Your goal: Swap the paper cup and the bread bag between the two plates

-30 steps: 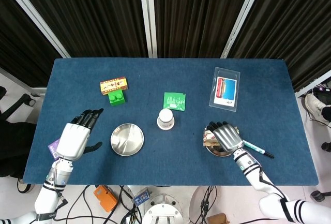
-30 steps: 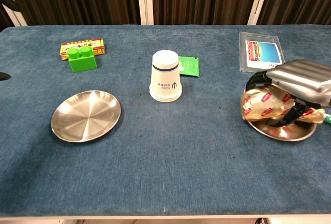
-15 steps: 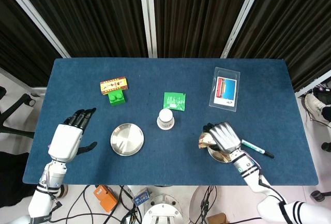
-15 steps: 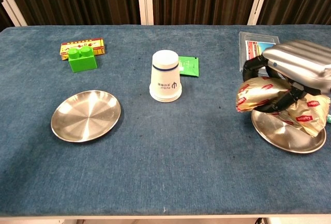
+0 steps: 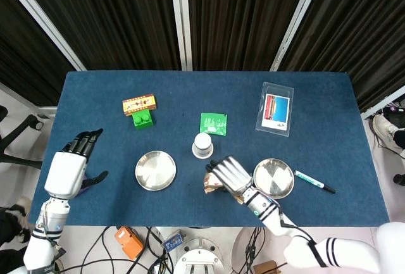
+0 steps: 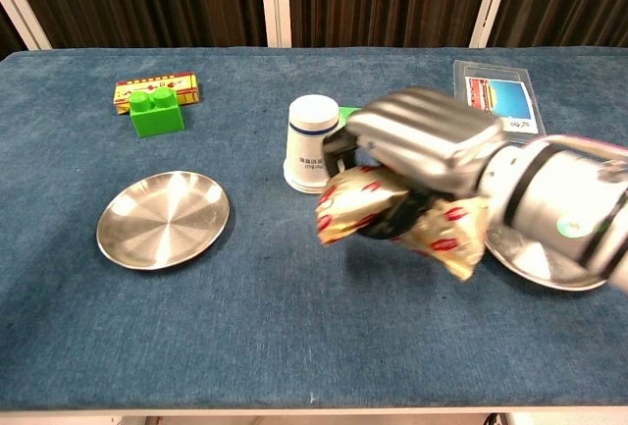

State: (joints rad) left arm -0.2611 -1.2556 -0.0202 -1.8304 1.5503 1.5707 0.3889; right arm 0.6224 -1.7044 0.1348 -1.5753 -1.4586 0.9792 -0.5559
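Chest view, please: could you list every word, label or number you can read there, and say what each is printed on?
None can be read.
Paper cup: a dark logo and small print, too small to read.
Bread bag, held by the right hand: red labels, motion-blurred.
Yellow box behind the green block: print too small.
Card in the clear sleeve: only colour bands show.

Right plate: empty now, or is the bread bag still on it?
Empty. The right plate shows a bare steel surface. The right robot hand holds the bread bag off the plate, near the paper cup.
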